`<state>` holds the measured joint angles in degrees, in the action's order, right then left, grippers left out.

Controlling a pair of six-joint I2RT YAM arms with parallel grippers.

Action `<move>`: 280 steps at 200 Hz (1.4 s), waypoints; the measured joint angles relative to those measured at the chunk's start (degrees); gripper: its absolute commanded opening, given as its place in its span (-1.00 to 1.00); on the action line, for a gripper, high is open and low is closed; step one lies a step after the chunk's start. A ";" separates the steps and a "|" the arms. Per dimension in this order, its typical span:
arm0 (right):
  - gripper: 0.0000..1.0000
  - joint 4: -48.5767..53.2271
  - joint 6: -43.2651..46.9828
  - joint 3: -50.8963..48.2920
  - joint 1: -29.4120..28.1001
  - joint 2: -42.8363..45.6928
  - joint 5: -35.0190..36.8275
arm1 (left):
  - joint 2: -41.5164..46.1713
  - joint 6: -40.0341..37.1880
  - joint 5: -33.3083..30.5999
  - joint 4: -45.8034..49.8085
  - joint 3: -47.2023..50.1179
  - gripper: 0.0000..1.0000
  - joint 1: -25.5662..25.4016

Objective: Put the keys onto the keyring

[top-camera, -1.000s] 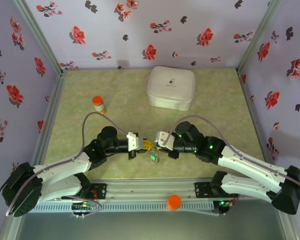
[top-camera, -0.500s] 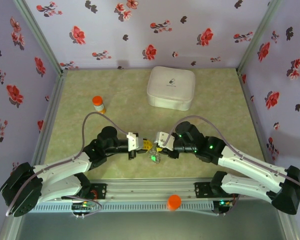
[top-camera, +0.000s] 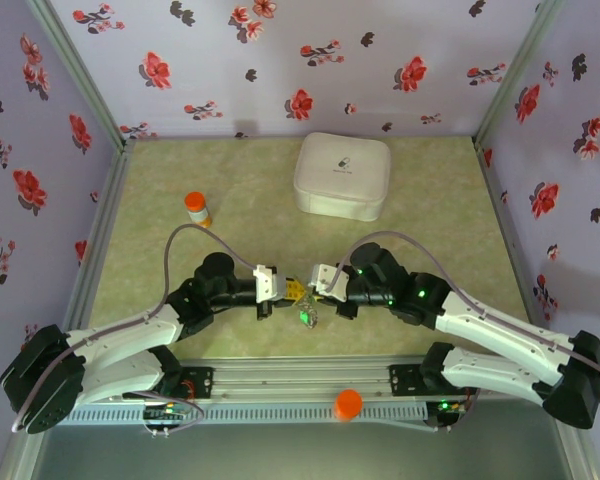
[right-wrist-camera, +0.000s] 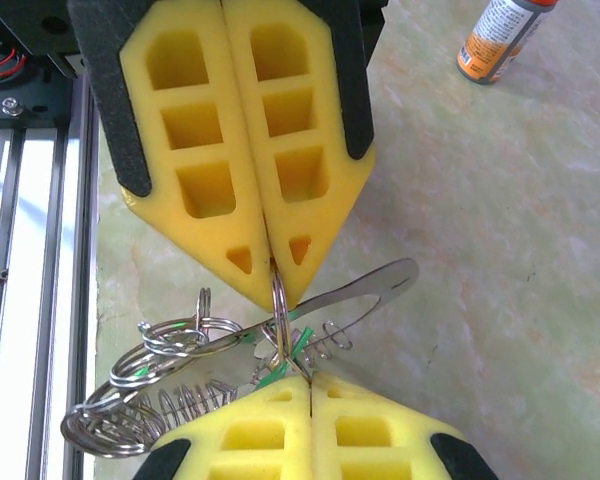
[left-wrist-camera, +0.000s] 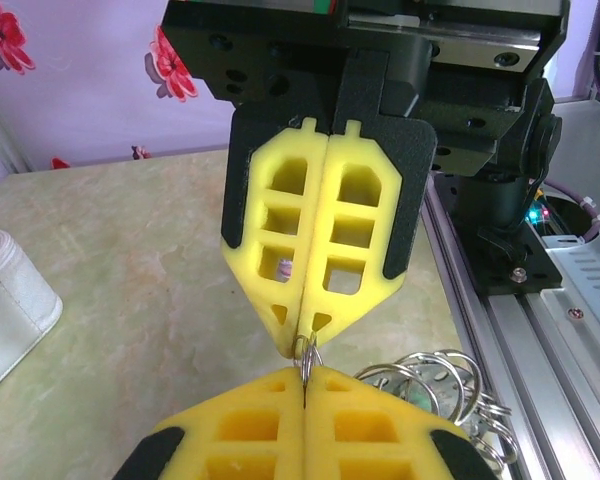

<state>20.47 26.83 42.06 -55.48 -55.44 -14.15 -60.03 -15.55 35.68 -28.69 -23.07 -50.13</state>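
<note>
My left gripper (top-camera: pixel 290 290) and right gripper (top-camera: pixel 314 290) meet tip to tip well above the table's near middle. Both are shut on one small silver split ring (left-wrist-camera: pixel 308 352) (right-wrist-camera: pixel 278 318) that bridges their yellow fingertips. That ring belongs to the keyring (right-wrist-camera: pixel 150 395), a tangle of silver rings and a coil that hangs below the tips (left-wrist-camera: pixel 450 385). Green slivers of the keys (right-wrist-camera: pixel 282 362) show among the rings just above my right fingertips, and as a green spot (top-camera: pixel 306 316) under the grippers. A flat silver blade (right-wrist-camera: pixel 375 285) sticks out of the bundle.
A white zipped case (top-camera: pixel 342 175) lies at the back middle. An orange-capped bottle (top-camera: pixel 197 208) (right-wrist-camera: pixel 495 40) stands to the left. The aluminium base rail (top-camera: pixel 300 385) runs along the near edge, with an orange knob (top-camera: pixel 348 403) on it.
My right gripper's fingers have closed onto the small ring. Both arms have barely moved.
</note>
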 measured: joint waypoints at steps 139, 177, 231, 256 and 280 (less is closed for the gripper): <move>-0.47 0.39 -0.46 0.59 -0.15 3.69 -0.22 | 0.00 0.04 1.27 -1.25 -0.02 -1.00 0.00; -0.50 -1.25 -1.57 0.09 -0.17 3.32 -2.67 | 0.00 0.17 1.46 -1.33 0.00 -1.00 0.00; -0.89 -3.63 -2.25 -0.02 -0.28 1.22 -3.50 | -0.02 0.22 1.31 -1.70 -0.02 -1.00 0.02; -1.00 -3.61 -2.43 -0.02 -0.28 1.07 -3.54 | -0.13 0.24 1.01 -1.68 0.00 -0.96 0.17; -1.00 -2.49 -2.01 0.50 -0.28 0.50 -3.30 | -0.09 0.44 0.52 -1.73 0.00 -0.37 0.15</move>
<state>17.98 24.82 42.57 -55.77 -54.94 -17.45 -60.12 -15.11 36.21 -30.41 -23.07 -49.98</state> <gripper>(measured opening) 0.065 0.252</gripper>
